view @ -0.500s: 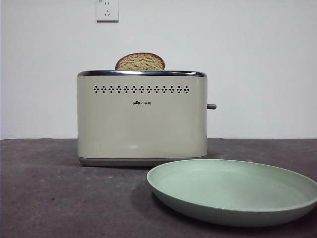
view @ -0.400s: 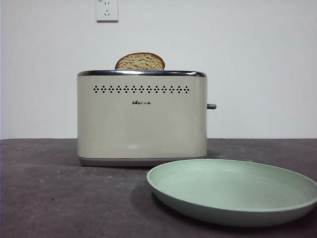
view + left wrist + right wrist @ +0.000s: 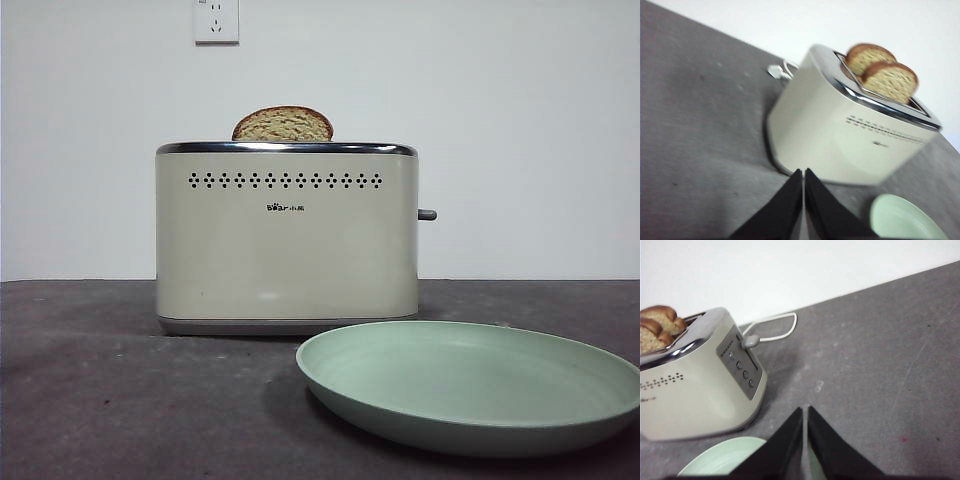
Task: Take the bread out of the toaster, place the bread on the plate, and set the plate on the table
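Observation:
The cream toaster (image 3: 287,238) stands upright on the dark table (image 3: 100,400). A slice of bread (image 3: 283,124) pokes out of its top; the left wrist view shows two slices (image 3: 888,80) in the slots. The mint-green plate (image 3: 470,385) lies on the table in front of the toaster, to the right. My left gripper (image 3: 803,172) is shut and empty, above the table short of the toaster (image 3: 840,125). My right gripper (image 3: 805,410) is shut and empty, off the toaster's lever end (image 3: 750,341), above the plate's edge (image 3: 725,457). Neither arm shows in the front view.
A white power cord (image 3: 772,327) lies on the table behind the toaster. A wall socket (image 3: 216,20) sits on the white wall behind.

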You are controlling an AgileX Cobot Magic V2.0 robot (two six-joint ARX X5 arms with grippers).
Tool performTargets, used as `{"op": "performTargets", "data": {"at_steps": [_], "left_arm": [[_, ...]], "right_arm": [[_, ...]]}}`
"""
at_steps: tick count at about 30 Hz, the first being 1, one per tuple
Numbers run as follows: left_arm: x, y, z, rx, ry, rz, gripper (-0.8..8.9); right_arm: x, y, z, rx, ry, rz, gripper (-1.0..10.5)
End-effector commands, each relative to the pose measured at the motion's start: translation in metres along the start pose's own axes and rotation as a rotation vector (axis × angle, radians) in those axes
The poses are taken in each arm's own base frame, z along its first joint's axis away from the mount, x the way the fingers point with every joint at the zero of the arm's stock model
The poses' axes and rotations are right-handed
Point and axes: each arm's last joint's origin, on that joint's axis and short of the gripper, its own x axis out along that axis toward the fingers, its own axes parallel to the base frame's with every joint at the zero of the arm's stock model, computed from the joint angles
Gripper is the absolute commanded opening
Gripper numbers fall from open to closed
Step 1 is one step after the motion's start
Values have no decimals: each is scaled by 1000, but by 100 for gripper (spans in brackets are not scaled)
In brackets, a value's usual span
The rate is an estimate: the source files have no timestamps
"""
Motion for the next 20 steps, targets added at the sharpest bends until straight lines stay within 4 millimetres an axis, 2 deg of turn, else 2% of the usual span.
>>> {"op": "performTargets", "data": {"at_steps": [1,7,11,20], "left_arm": [[-3,-11,18,54,20,-47,7],[-2,-29,48,147,149,-128,7],[-1,-37,63,195,222,-172,7],[3,-45,72,225,350,-216,7]], "right_arm": [[-5,9,20,-76,32,13,4],[-1,23,52,-147,186,73,4],[4,32,65,-188,315,139,4],[14,47,79,-259,527,223,4]]}}
